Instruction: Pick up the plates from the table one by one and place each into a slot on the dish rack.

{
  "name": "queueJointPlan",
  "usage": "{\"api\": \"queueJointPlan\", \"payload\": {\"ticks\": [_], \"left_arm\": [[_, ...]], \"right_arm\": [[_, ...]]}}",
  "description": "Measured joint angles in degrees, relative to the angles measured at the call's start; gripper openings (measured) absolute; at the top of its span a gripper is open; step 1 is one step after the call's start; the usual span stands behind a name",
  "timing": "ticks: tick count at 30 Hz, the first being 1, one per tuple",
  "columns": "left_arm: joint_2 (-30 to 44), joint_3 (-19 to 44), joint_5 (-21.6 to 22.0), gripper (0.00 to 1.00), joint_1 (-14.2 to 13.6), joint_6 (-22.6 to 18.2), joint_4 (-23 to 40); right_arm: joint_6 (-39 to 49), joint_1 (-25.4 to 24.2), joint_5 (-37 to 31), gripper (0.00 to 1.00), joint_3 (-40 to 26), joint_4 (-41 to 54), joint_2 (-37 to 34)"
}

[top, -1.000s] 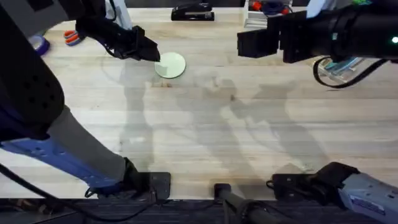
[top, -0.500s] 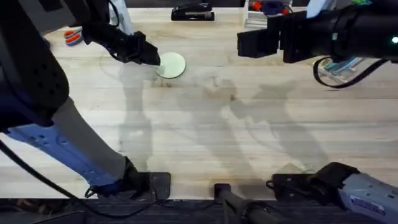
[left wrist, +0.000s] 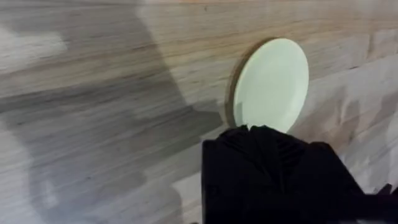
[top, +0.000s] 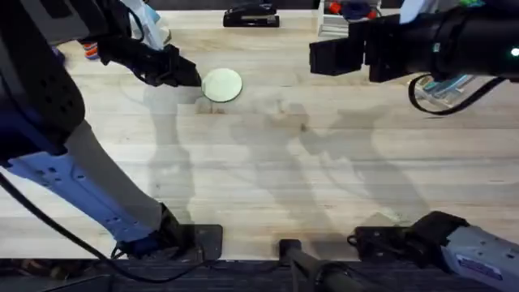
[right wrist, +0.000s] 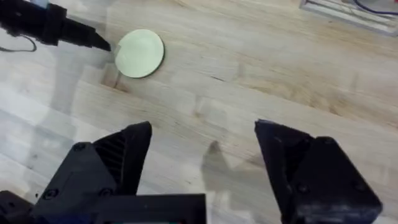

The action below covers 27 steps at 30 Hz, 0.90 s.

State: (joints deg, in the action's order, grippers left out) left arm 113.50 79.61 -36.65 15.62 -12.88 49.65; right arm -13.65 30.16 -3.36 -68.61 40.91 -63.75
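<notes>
Cream plate (top: 221, 84) flat on table (top: 268, 170), just beside left claw (top: 188, 75) tip, closed, holding nothing. Right claw (right wrist: 202, 158) open, well apart.

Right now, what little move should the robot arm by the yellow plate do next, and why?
Probably ease the left gripper forward to get hold of the cream plate. Its tip sits just beside the plate's rim, and the plate lies flat on the table, not lifted.
</notes>
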Motion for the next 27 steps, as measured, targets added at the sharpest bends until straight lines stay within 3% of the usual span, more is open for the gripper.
{"api": "queueJointPlan", "payload": {"ticks": [27], "left_arm": [[0.1,0.0,-2.8,0.040,-0.2,0.0,-0.4]], "right_arm": [[0.0,0.0,0.0,0.994,0.0,0.0,0.0]]}}
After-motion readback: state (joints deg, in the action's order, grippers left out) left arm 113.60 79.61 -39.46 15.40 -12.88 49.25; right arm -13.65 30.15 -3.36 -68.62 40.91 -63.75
